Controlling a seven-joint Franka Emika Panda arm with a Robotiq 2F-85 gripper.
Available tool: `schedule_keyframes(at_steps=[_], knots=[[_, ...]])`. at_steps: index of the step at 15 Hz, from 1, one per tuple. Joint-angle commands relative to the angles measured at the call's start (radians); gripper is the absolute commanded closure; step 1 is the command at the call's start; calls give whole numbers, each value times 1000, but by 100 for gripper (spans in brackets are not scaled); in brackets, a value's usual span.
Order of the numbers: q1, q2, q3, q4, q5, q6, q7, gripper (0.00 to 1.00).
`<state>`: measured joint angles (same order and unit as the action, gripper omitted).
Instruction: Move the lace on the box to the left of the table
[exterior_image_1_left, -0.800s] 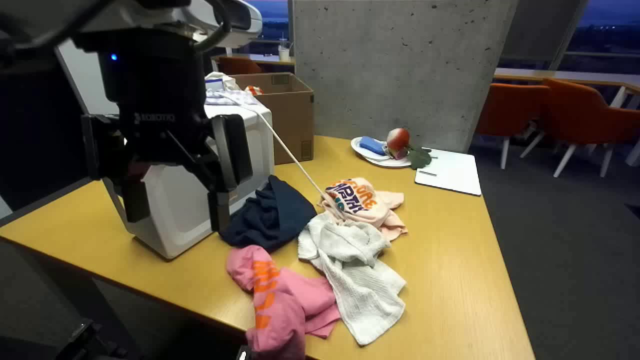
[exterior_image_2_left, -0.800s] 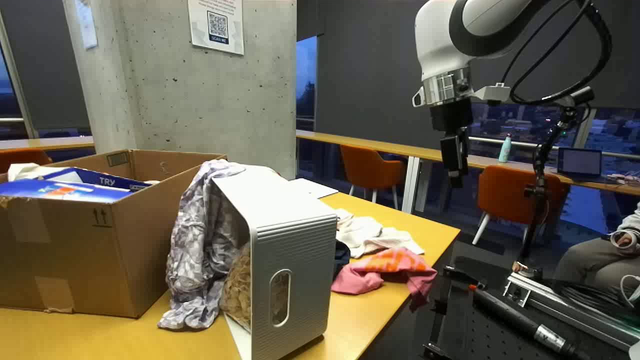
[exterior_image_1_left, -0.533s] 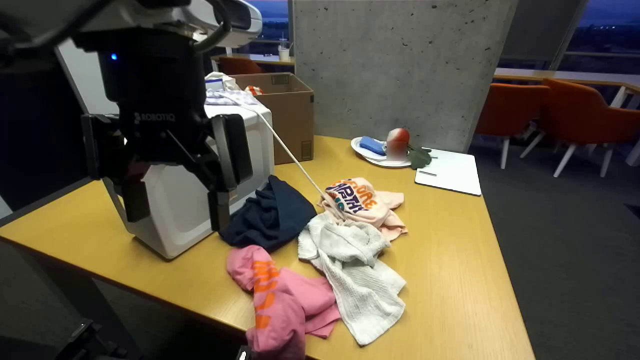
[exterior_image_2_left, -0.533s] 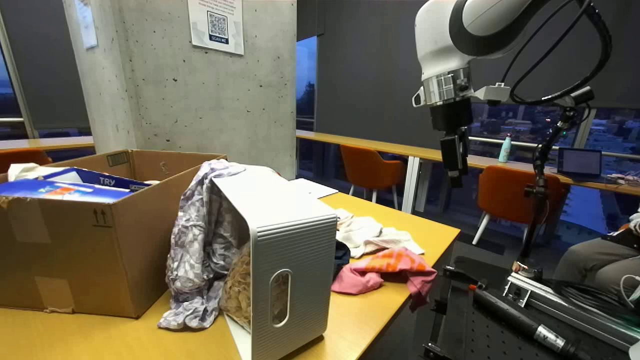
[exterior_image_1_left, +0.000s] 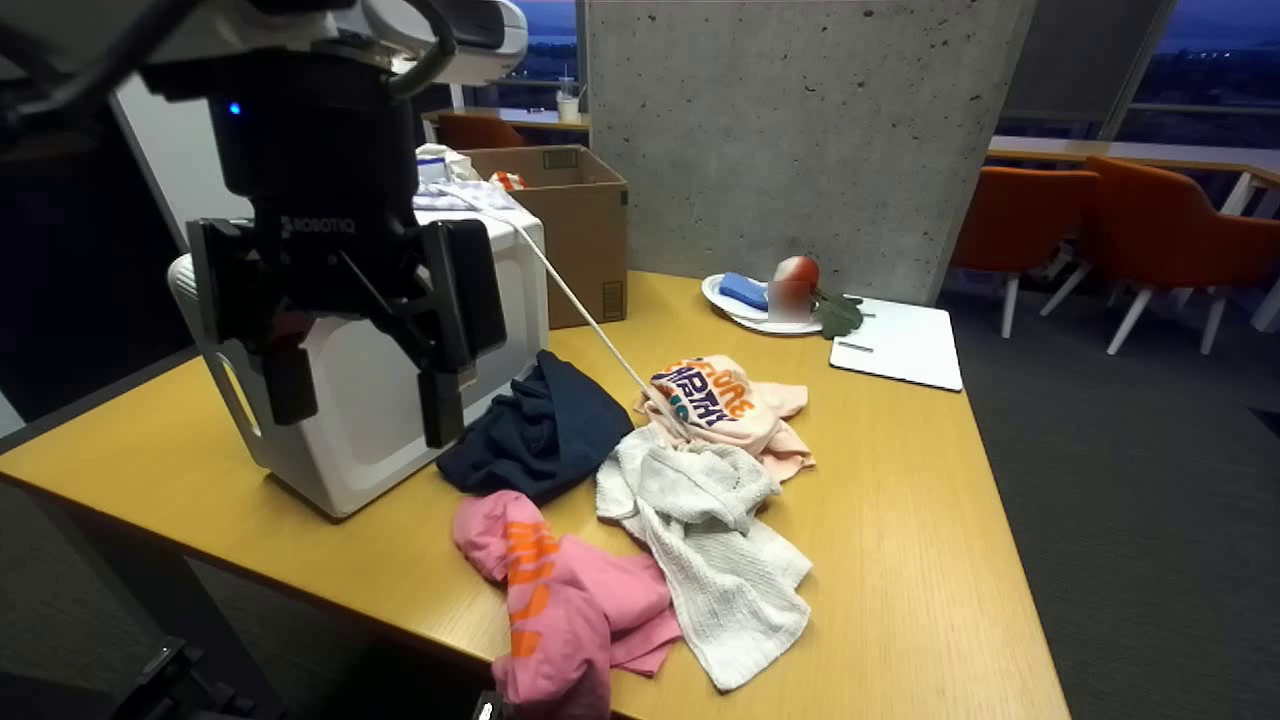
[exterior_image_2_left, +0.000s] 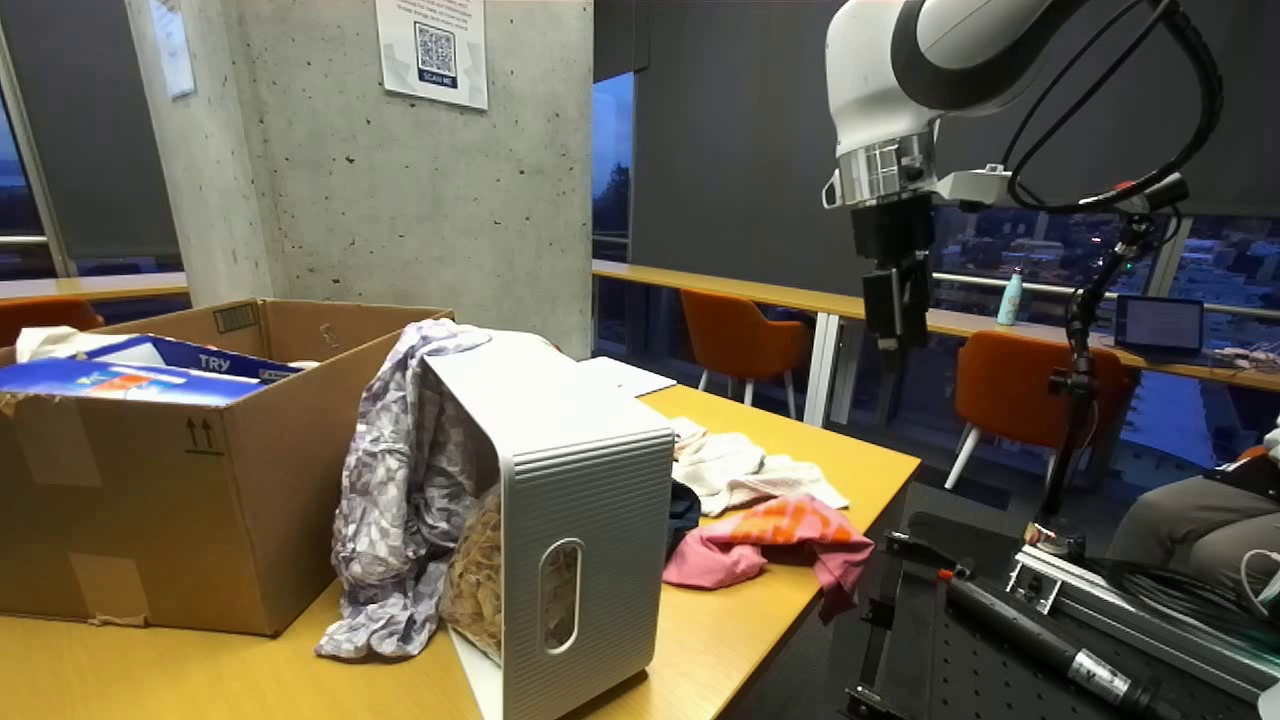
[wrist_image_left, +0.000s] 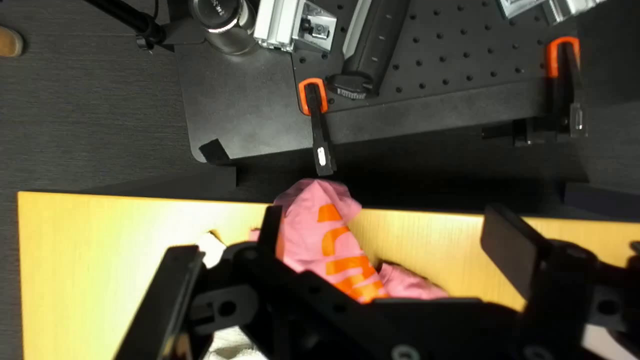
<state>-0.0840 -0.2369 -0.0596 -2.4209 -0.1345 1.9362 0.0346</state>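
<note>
Lace, white and thin, runs in an exterior view from the top of the white box, where it lies over the patterned cloth, straight down to the right, as far as the peach cloth and the white towel; my gripper hangs clear of it, in front of the white box as seen there, tips pointing down; the wrist view confirms my fingers spread wide; navy cloth lies just beside the white box on the right; pink cloth lies nearer and hangs over the near edge of the table; a cardboard box stands beyond the white box; farther off, to the right, a plate carries a blue sponge; a white board lies just right of it.
</note>
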Motion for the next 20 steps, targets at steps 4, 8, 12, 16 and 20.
schedule_keyframes(at_steps=[4, 8, 12, 16, 20], knots=[[-15, 251, 10, 199, -16, 170, 354, 0], [-1, 417, -22, 327, -30, 253, 572, 0], [4, 486, -85, 476, -28, 231, 722, 0], [-19, 532, -130, 596, -55, 183, 657, 0], [-23, 619, -166, 691, -64, 193, 707, 0]])
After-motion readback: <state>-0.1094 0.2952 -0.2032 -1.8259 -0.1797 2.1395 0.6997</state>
